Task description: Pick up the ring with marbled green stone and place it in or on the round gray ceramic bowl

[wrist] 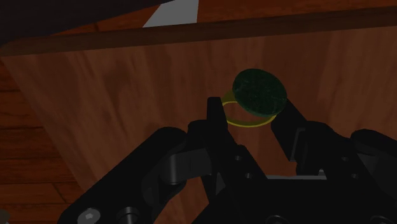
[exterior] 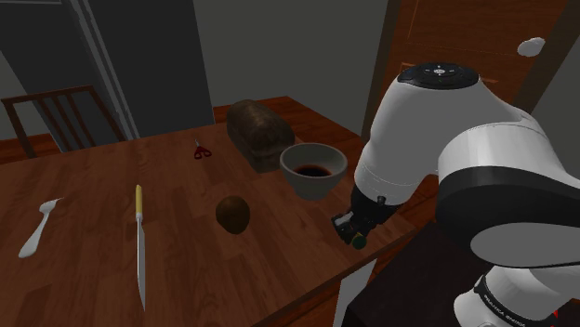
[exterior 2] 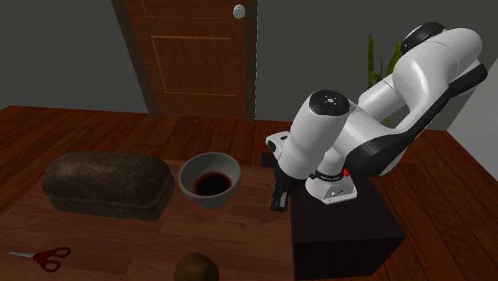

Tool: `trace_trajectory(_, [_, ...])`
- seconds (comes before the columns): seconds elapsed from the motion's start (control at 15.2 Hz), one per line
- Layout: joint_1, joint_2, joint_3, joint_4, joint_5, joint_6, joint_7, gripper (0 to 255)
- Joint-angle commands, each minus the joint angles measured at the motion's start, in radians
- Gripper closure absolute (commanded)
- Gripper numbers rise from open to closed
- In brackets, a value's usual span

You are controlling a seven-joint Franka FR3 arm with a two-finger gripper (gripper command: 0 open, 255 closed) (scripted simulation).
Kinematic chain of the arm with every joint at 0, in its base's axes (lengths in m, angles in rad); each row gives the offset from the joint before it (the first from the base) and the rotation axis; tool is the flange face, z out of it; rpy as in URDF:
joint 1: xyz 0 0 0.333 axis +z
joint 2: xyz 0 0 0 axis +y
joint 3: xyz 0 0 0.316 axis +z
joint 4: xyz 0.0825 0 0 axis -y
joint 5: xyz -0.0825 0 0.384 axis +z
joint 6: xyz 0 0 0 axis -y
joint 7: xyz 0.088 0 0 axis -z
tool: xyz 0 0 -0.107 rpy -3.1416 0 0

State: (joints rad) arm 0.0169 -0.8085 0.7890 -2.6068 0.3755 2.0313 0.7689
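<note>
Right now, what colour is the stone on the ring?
Dark green; the ring shows best in the wrist view.

On the wooden worktop (exterior: 93, 186) a grey bowl (exterior: 313, 170) sits just beside a dark loaf (exterior: 258, 133), red scissors (exterior: 201, 150), a round brown object (exterior: 232, 214), a yellow-handled knife (exterior: 140, 243) and a white fork (exterior: 37, 232) lie further left, and the black hand (exterior: 352, 228) hangs near the bowl with the green ring (exterior: 359, 241) at its tip.

**A Dim Room Full of Wood**

A big brown wooden table (exterior: 84, 195) stands in the dim room. A wooden chair (exterior: 65, 111) sits at its far side. The walls (exterior 2: 64, 48) are gray. The floor (exterior 2: 455, 184) is wood, and the door (exterior 2: 191, 64) is brown.
</note>
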Motion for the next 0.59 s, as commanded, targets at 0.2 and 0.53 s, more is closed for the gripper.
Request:
trace_trajectory(0.2, [0.0,0.0,0.0,0.0,0.0,0.0,0.0,255])
trace_trajectory(0.53, [0.0,-0.004,-0.007,0.009,-0.004,-0.014,-0.002,255])
